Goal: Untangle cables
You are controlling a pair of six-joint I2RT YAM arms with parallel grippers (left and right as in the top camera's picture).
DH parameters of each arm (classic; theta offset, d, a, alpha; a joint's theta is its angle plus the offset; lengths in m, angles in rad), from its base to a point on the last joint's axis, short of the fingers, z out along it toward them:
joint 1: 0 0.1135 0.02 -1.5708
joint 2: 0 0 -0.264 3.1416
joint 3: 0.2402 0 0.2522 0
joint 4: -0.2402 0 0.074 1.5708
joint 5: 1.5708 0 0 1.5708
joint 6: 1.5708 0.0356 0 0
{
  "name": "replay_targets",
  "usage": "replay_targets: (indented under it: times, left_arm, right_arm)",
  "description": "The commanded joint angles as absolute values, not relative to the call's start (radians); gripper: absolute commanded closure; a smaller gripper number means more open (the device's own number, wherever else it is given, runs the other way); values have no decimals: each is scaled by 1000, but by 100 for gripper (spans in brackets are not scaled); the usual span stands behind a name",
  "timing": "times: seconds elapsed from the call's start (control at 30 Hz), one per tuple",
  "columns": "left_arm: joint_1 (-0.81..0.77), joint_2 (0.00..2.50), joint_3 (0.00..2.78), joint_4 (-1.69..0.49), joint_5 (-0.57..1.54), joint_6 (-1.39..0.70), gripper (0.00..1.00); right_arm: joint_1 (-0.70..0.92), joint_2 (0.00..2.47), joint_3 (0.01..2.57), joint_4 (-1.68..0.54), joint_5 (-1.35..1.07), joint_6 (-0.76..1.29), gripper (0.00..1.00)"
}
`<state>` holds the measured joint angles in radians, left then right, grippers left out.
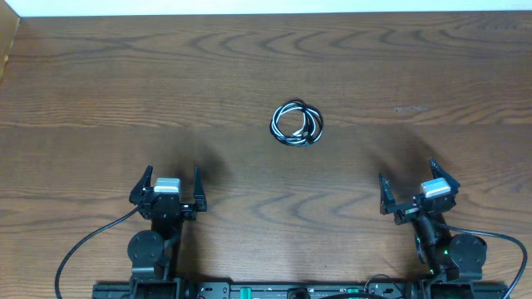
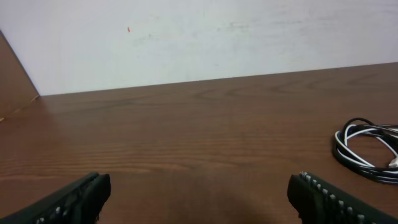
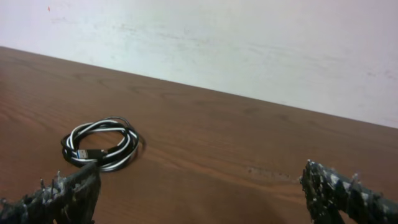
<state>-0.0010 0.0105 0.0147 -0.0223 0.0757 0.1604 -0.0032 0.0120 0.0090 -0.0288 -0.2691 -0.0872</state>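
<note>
Thin black and white cables (image 1: 297, 124) lie coiled together in one small ring at the middle of the brown wooden table (image 1: 100, 83). Near its front edge, the left gripper (image 1: 172, 176) and right gripper (image 1: 406, 171) are spread wide, grasping nothing.

No readable text, label, brand, number or sign on anything.

Soft, even light falls from above. In the overhead view, faint diffuse shadows smudge the tabletop (image 1: 266, 50) just ahead of the left tool (image 1: 173, 172) and the right tool (image 1: 407, 173). Both wrist views are dimmer and slightly grainy, and their near fingers (image 2: 68, 199) are blurred.
</note>
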Motion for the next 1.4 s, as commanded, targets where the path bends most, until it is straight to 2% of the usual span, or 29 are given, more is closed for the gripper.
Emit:
replay_targets:
  times: [0.0,0.43,0.77,0.97,1.13,1.37]
  left_arm:
    - [1,4,4,-66,85,159,4]
    - [1,4,4,-46,33,182,4]
    - [1,33,83,-62,128,178,4]
    - [1,160,234,-172,134,143,4]
    - [1,336,401,-248,272,140,4]
    - [1,605,677,-448,308,136,4]
  right_arm:
    - [7,7,6,-27,-272,-76,1]
    - [7,7,6,-10,-411,-75,1]
    - [5,18,79,-65,-485,-23,1]
    - [0,83,205,-184,-486,-23,1]
    - [0,171,311,-274,-490,-23,1]
    - [0,331,438,-292,-490,-31,1]
